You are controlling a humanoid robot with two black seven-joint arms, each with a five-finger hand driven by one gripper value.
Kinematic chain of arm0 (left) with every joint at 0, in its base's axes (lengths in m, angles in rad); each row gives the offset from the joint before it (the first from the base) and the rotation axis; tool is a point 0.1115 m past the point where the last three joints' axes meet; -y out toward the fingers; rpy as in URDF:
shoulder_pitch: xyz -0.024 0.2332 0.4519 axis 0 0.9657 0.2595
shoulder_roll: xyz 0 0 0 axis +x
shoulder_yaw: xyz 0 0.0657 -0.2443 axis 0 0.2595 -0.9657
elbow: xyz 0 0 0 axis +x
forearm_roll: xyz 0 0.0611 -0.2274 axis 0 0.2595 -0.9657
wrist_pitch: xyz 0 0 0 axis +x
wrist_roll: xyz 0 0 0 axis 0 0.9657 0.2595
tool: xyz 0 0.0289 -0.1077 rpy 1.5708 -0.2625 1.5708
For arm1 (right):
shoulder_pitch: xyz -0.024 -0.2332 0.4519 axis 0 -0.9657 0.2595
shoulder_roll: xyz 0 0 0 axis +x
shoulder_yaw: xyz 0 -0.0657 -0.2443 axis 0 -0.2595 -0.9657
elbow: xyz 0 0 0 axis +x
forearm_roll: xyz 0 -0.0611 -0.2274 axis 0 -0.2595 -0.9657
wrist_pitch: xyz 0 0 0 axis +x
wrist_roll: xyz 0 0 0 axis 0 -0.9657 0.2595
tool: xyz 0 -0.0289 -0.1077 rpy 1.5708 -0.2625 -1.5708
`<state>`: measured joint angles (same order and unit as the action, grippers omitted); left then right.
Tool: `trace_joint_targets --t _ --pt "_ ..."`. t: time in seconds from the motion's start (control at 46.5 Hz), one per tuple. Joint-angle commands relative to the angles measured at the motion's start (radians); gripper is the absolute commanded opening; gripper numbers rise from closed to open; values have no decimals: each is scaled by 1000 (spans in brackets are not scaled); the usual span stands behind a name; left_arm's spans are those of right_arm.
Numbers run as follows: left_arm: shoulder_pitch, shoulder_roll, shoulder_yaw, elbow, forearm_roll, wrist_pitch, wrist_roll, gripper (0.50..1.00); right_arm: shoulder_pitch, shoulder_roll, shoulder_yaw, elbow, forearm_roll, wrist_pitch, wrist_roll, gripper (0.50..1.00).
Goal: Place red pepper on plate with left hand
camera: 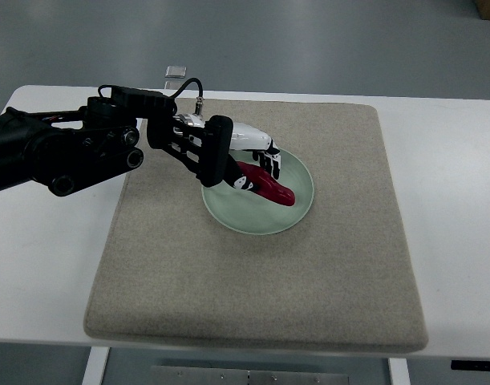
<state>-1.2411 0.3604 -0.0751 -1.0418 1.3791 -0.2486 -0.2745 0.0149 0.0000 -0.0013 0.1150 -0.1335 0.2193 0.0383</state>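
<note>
**White counter, pepper over the plate**

White counter (457, 200) carries a beige mat (253, 289). We see the pale green plate (297, 212) partly hidden by our left hand (249, 156), whose fingers grasp the red pepper (269, 186) above it.

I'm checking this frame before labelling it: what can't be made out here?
- Top view: whether the red pepper already rests on the plate or hangs just above it; the steep downward angle hides any gap.
- Top view: the pepper's stem end, covered by the left hand.
- Top view: the plate's left rim, hidden under the hand.
- Top view: the small clear thing at the mat's far edge, too small to identify.
</note>
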Motion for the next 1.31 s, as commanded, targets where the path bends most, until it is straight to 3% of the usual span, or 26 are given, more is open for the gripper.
trace_joint_targets --t 0.0,0.365,0.602,0.731,0.86,1.031,1.117,1.16,1.289 --pt "0 0 0 3 0 0 0 694 0 0 0 0 0 0 0 928" --pt "9 2 -5 22 0 0 -2 731 0 0 1 0 0 0 0 928" --pt "6 -1 -15 158 -21 11 0 737 0 0 0 0 0 0 0 928" --pt "11 -3 -14 267 -23 98 0 739 0 0 0 0 0 0 0 928" --pt "18 -5 -14 345 -41 190 0 782 0 0 1 0 0 0 0 928" --pt "28 -3 -14 356 -166 235 -2 883 0 0 1 0 0 0 0 928" --pt "28 -3 -17 358 -239 259 -2 896 0 0 0 0 0 0 0 928" --pt "26 -3 -19 358 -282 275 -2 940 0 0 0 0 0 0 0 928" --pt "28 -3 -20 358 -463 359 -2 947 0 0 0 0 0 0 0 928"
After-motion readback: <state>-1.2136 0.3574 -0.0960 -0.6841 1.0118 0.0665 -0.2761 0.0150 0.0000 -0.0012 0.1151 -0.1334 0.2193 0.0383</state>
